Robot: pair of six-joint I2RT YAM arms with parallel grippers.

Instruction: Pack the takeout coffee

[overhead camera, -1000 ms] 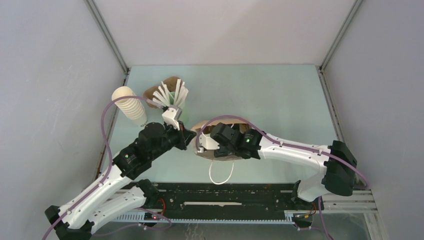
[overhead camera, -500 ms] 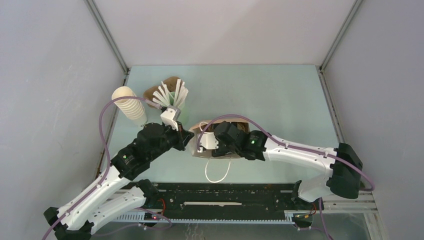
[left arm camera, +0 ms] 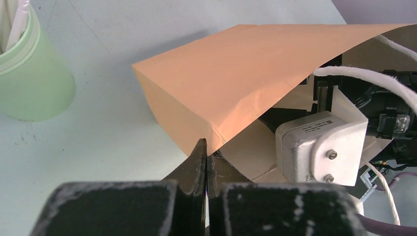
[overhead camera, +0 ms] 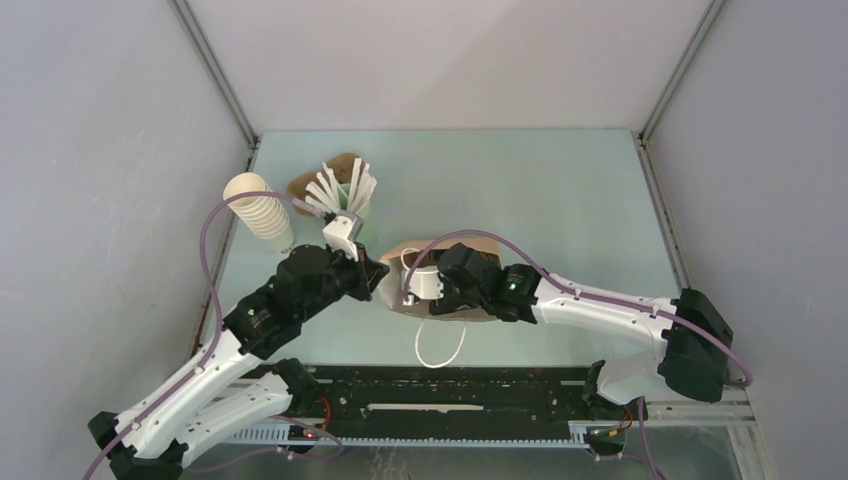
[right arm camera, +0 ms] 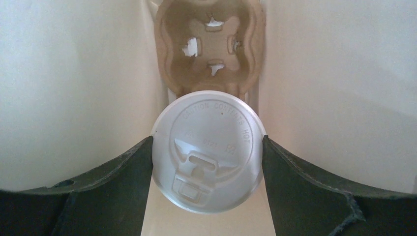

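surface and room: you are working on a pale green bench [overhead camera: 560,200], closed in by plain grey walls [overhead camera: 100,150] with metal frame posts [overhead camera: 215,70] at the far corners. at its far left stand a stack of cups [overhead camera: 262,215] and a green cup [overhead camera: 352,205] of white sticks. a brown paper bag [overhead camera: 393,297] lies near the middle of the bench, its white cord handle [overhead camera: 440,345] trailing toward you.

left arm: it reaches forward from the near left, wrist angled toward the bag's left side. the left claw [left arm camera: 205,162] is pinched together on the edge of the bag's mouth, and the upper panel of the bag [left arm camera: 236,83] stands raised above it. the green cup [left arm camera: 29,78] sits well apart to the left in the left wrist view.

right arm: it runs low across the bench from the near right, elbow out, wrist pushed into the bag's mouth. the right claw [right arm camera: 206,147] is clamped on the takeout coffee [right arm camera: 206,162], one finger against each side of its white lid [right arm camera: 206,123]. the cup is inside the bag, between the pale bag walls, just short of a brown pulp carrier [right arm camera: 211,44] lying deeper in.

writing: raised letters around the lid read "caution contents hot". the small label on the right wrist housing, seen from the left wrist camera, is too small to read.
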